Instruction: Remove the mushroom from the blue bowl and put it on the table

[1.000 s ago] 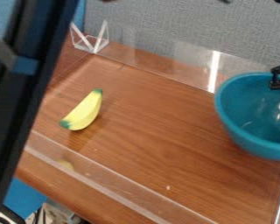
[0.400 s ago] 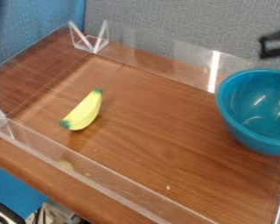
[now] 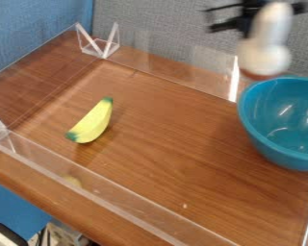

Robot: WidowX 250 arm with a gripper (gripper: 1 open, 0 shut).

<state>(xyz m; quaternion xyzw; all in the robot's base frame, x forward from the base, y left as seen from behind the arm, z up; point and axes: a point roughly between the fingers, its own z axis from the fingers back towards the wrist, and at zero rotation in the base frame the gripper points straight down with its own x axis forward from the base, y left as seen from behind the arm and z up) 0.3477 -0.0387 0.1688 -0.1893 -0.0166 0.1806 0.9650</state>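
This looks like a robotics lab or test bench rather than a home. The reddish-brown wood-grain tabletop (image 3: 183,135) is fenced by low clear acrylic walls (image 3: 183,69) with small triangular braces (image 3: 97,40) at the far corner, forming a confined work area. Behind it stands a grey fabric partition panel (image 3: 157,24), like an office divider. The items laid out are toy-like props: a plastic banana (image 3: 91,120) and a glossy blue bowl (image 3: 283,122).
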